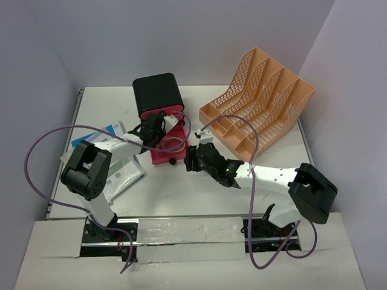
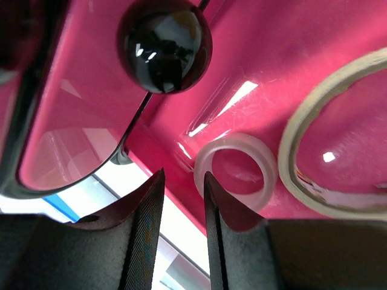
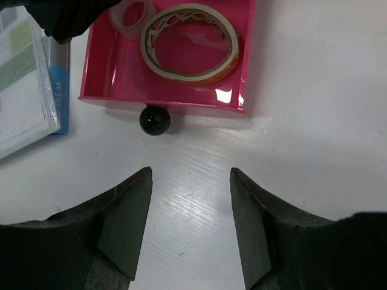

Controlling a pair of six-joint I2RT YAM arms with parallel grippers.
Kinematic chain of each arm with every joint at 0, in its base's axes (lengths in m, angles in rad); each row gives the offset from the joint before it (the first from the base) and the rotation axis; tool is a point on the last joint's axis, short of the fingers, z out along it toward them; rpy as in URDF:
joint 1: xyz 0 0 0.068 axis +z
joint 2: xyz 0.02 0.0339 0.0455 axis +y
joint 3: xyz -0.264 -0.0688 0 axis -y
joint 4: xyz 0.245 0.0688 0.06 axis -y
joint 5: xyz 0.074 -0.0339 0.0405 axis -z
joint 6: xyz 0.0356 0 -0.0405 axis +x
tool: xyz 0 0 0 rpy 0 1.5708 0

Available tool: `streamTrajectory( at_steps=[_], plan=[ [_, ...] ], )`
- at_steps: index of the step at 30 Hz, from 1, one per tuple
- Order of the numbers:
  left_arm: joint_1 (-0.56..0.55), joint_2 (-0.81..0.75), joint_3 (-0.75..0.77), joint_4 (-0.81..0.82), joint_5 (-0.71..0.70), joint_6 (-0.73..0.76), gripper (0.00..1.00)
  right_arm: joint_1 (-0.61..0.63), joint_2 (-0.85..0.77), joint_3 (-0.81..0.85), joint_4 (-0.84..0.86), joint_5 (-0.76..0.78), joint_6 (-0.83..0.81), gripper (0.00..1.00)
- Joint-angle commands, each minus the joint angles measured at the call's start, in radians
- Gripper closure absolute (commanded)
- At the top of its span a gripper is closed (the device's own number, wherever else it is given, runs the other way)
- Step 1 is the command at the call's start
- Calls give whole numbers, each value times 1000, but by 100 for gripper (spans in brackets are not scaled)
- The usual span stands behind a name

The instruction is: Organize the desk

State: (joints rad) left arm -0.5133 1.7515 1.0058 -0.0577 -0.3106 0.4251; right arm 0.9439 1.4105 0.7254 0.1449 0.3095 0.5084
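The desk – white, matte and flat – lies under both claws, and a bare stretch of it fills the wide gap between the fingers of the right claw, which holds nothing. That wide stance, low and squared to the work, reads as waiting or lining up rather than gripping.

The rack, peach-orange mesh in stepped slots, stands well beyond that claw and to its right. The box, black with rounded corners, sits just past the left claw. The papers, flat printed sheets in blue and white, lie loose to that claw's left, probably not yet sorted.

The drawer is a shallow tray of glossy, hard pink plastic. It lies straight ahead of the right claw and directly under the left, open at the top, likely so small things can be dropped in. Inside, ahead of the right claw, lies the tape roll, a broad cream ring with a patterned inner face. The small ring, frosted and clear, lies just beyond the left claw's fingers. These stand narrowly apart with nothing between them – a gap that would suit the ring's thin wall.

The knob, a shiny black ball on the drawer's front, is the nearest thing ahead of the right claw.
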Motion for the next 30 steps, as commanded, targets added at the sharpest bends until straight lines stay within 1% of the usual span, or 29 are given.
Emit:
streamTrajectory(
  at_steps=[1,3,4,5,6,7,8,9,12,15,18,22,24,27,28,30],
  plan=[
    [2,-100,27,-22,81,-37,61,24,1,3,46,5,21,39],
    [-1,-149,35,-67,149,-56,60,39,25,5,80,-10,47,39],
    [-1,-171,40,-85,156,-66,60,45,29,8,89,-14,63,40],
    [-1,-206,49,-116,212,-78,59,53,63,8,112,-28,94,41],
    [1,-228,54,-131,215,-84,59,55,65,8,130,-29,113,41],
    [-1,-267,63,-161,244,-93,59,56,92,6,165,-52,151,42],
    [-1,-270,63,-163,258,-94,59,56,109,6,168,-53,154,42],
    [-1,-310,68,-189,277,-98,58,56,140,13,185,-59,187,43],
    [2,-388,62,-221,276,-97,55,58,213,48,187,-71,233,47],
    [27,-458,36,-231,255,-104,51,56,277,69,205,-101,268,48],
    [129,-513,-7,-226,257,-109,49,53,313,65,241,-105,314,48],
    [263,-562,-86,-205,299,-109,49,38,365,87,258,-121,323,48],
    [311,-577,-120,-189,324,-112,49,26,393,120,259,-142,326,48],
    [382,-599,-169,-162,323,-120,49,4,425,149,259,-156,338,48],
    [383,-604,-182,-154,323,-120,49,-2,432,149,259,-156,338,48],
    [422,-625,-209,-136,342,-123,48,-16,441,169,257,-158,339,48]
  ],
)
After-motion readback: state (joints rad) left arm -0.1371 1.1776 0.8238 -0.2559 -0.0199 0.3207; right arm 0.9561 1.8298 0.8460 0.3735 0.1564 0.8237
